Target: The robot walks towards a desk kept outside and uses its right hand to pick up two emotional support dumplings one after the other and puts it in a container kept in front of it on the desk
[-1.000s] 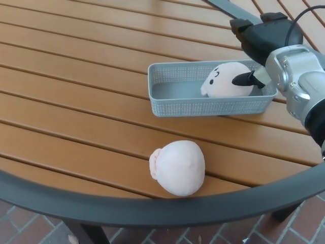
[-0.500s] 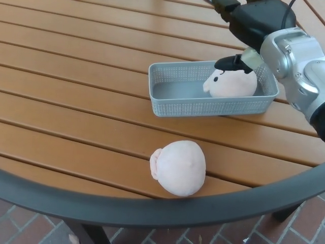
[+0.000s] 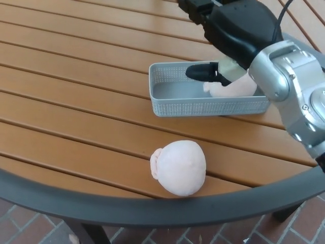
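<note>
Near the tabletop's [image 3: 76,101] front edge lies the second dumpling [image 3: 179,168], untouched and yet to be picked up. Beyond it, the first dumpling [image 3: 234,87] sits inside the grey container [image 3: 203,104]. Above that, the right robot hand [image 3: 223,30] hovers with fingers spread, holding nothing.

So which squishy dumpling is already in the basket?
The dumpling partly hidden under the right hand is inside the grey basket. The other dumpling sits out on the wooden table, near its edge.

Black hand [image 3: 231,33], silver forearm [image 3: 294,89]
</note>
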`<state>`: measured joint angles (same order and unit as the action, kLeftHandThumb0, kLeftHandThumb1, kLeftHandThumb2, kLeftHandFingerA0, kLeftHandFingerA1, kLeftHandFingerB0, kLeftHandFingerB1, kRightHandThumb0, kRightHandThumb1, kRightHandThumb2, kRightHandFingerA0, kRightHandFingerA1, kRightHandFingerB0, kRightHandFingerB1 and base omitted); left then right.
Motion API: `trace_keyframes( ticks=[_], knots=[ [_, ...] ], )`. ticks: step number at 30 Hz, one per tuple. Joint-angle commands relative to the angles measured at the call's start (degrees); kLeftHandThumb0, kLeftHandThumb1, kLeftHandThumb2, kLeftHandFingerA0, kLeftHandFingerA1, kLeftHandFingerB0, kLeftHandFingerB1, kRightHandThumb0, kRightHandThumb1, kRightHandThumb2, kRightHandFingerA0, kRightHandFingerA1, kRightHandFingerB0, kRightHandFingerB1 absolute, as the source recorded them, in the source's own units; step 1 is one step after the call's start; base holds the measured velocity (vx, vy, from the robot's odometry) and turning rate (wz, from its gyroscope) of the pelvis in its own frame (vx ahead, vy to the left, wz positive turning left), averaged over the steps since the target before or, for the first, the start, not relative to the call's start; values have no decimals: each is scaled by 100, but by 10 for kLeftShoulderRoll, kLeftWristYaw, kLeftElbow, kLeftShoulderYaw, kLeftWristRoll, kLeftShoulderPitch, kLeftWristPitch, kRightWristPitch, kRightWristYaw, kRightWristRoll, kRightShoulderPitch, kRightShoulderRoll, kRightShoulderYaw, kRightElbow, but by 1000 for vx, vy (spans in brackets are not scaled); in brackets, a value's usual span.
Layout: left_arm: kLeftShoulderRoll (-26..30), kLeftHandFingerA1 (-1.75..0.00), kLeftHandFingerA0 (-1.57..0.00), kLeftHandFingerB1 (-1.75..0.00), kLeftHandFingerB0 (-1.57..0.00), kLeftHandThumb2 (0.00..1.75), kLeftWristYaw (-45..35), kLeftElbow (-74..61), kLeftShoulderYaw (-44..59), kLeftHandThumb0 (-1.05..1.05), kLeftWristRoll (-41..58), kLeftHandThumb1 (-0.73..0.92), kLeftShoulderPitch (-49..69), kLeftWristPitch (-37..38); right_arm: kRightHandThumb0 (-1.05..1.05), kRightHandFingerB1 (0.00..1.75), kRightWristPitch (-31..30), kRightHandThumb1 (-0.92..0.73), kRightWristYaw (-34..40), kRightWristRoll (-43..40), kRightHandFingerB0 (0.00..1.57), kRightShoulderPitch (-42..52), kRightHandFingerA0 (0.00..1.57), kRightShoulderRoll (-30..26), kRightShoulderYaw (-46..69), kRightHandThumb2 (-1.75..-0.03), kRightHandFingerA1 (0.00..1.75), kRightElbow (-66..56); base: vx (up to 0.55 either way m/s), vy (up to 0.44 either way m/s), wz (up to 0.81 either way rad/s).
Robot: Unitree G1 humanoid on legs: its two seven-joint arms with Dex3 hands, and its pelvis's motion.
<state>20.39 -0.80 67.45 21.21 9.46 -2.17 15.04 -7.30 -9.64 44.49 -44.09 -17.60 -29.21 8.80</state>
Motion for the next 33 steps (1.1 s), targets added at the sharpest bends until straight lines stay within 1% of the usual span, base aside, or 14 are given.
trace_keyframes(
  ticks=[1, 5, 9, 13, 16, 18, 19, 22, 26, 28, 29, 31, 32, 33],
  knots=[
    [16, -78, -83, -59, -78, 56, 11, 3, 2, -23, -2, 61, -23, 2, -105, 0, -132, -64, -283, -29, 0, 225, 0, -109, 44, -108, 9, -461, 0, 0, 0],
    [14, -81, -82, -61, -78, 56, 8, 4, 4, -25, 0, 57, -21, 7, -105, 0, -157, -62, -343, -40, 0, 262, 0, -133, 15, -107, 8, -483, 0, 0, 0],
    [13, -81, -83, -60, -79, 56, 10, 6, 4, -24, -1, 59, -23, 9, -105, 0, -160, -62, -365, -30, 0, 277, 0, -141, -4, -106, 5, -482, 0, 0, 0],
    [13, -81, -82, -61, -77, 56, 7, 6, 5, -27, 1, 59, -22, 10, -105, 2, -154, -62, -360, -26, 0, 289, 0, -139, -15, -106, 6, -457, 0, 0, 0],
    [13, -81, -83, -60, -78, 56, 11, 6, 6, -25, 2, 59, -24, 6, -105, 2, -153, -62, -354, -24, 0, 296, 0, -134, -23, -106, 8, -426, 0, 0, 0],
    [13, -79, -82, -60, -77, 57, 11, 7, 7, -25, 3, 62, -24, 6, -105, 3, -152, -63, -349, -21, 0, 296, 0, -126, -29, -106, 9, -399, 0, 0, 0],
    [13, -80, -82, -60, -78, 56, 11, 6, 6, -25, 2, 59, -24, 6, -105, 5, -157, -64, -354, -17, 0, 294, 0, -121, -35, -107, 9, -389, 0, 0, 0],
    [13, -80, -82, -61, -78, 56, 9, 7, 7, -26, 3, 59, -24, 5, -105, 4, -170, -64, -364, -3, 0, 290, 0, -106, -53, -107, 7, -367, 0, 0, 0],
    [14, -81, -82, -61, -77, 57, 11, 6, 4, -22, -1, 63, -23, 12, -105, 4, -184, -64, -360, 15, 0, 302, 0, -75, -82, -106, 5, -347, 0, 0, 0],
    [14, -81, -82, -61, -77, 57, 9, 7, 6, -22, 1, 63, -23, 12, -105, 4, -184, -64, -358, 16, 0, 304, 0, -71, -85, -106, 5, -346, 0, 0, 0],
    [16, -79, -82, -59, -77, 56, 9, 10, 5, -26, -1, 59, -24, 10, -105, 4, -186, -64, -347, 19, 0, 308, 0, -59, -92, -105, 4, -333, 0, 0, 0],
    [16, -78, -82, -59, -77, 56, 10, 12, 5, -24, -1, 61, -23, 9, -105, 4, -189, -65, -342, 25, 0, 311, 0, -48, -99, -105, 4, -320, 0, 0, 0],
    [15, -79, -83, -60, -78, 56, 9, 13, 4, -26, -1, 56, -22, 9, -105, 4, -182, -65, -322, 34, 0, 306, 0, -38, -104, -106, 7, -295, 0, 0, 0],
    [14, -79, -83, -60, -78, 56, 8, 14, 4, -26, -2, 56, -21, 10, -105, 4, -177, -65, -308, 39, 0, 303, 0, -32, -107, -106, 7, -279, 0, 0, 0]
  ],
)
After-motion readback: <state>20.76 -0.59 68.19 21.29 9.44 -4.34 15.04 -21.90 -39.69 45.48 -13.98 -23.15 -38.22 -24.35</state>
